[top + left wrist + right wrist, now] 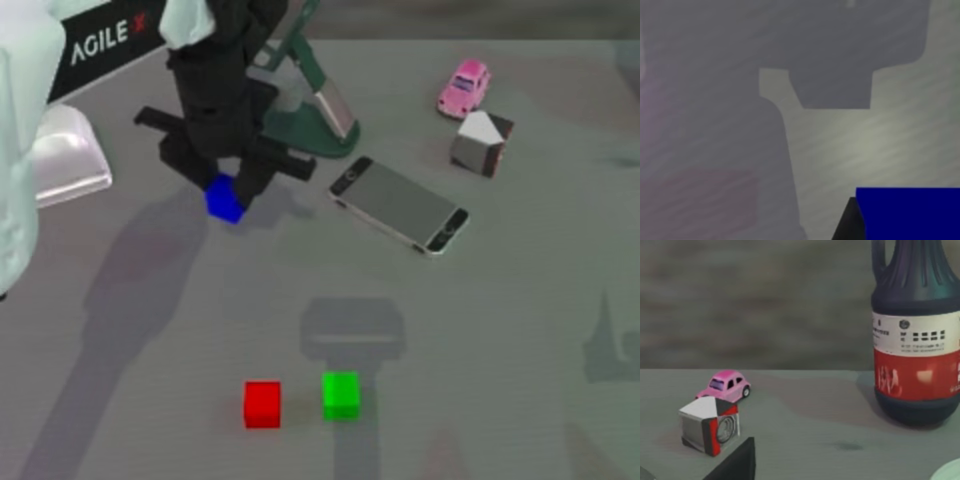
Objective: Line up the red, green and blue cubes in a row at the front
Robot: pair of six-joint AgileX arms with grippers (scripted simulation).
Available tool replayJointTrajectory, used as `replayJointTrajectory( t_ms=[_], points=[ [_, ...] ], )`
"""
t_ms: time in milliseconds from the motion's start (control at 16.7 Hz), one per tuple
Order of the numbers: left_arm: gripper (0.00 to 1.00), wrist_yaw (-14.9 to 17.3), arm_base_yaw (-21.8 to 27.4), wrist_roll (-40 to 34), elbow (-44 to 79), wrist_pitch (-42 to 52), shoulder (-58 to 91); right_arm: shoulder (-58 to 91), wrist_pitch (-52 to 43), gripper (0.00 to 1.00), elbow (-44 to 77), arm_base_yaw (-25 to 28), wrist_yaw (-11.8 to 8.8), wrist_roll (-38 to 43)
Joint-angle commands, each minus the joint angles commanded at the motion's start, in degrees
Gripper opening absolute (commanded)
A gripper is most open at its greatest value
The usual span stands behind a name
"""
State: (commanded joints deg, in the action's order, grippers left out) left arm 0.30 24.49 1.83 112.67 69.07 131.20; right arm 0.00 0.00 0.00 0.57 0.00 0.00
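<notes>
Blue cube [910, 212] sat closest to the left wrist cam, pinched between my left gripper [228, 190] fingers, held toward table's rear-left. Cubes counted: 3. Red cube [262, 404] and green cube [341, 394] lay side by side at the front, small gap betw. them. Also 1 phone [400, 206], 1 pink toy car [464, 87], 1 grey-white block [481, 142], 1 dark bottle [916, 335]. Right gripper's fingers: can't tell.

My left arm [40, 110], at the upper left of the top frame, wears a pale white shell with a black band lettered AGILE X in white, its X red. Its blocky matte-black two-finger gripper [225, 180] spreads a flat crossbar above short black fingers [255, 180].
</notes>
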Motion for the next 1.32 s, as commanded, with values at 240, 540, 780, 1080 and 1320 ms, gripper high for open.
replayJointTrajectory(
  t_ms=[240, 540, 780, 1080, 1320],
  points=[
    [0.00, -0.13, 1.72, -1.96, 0.26, 0.20, 0.43, 0.00, 0.00, 1.00, 0.00, 0.00, 0.00, 0.00],
    [0.00, -0.71, 10.54, -16.58, 1.57, 1.87, 0.88, 0.00, 0.00, 1.00, 0.00, 0.00, 0.00, 0.00],
    [0.00, -1.20, 20.13, -34.97, 1.84, 3.51, 0.69, 0.00, 0.00, 1.00, 0.00, 0.00, 0.00, 0.00],
    [0.00, -1.84, 30.70, -54.78, 1.89, 4.66, -0.58, 0.00, 0.00, 1.00, 0.00, 0.00, 0.00, 0.00],
    [0.00, -2.18, 34.26, -60.21, 1.70, 4.60, -1.69, 0.00, 0.00, 1.00, 0.00, 0.00, 0.00, 0.00]
  ],
)
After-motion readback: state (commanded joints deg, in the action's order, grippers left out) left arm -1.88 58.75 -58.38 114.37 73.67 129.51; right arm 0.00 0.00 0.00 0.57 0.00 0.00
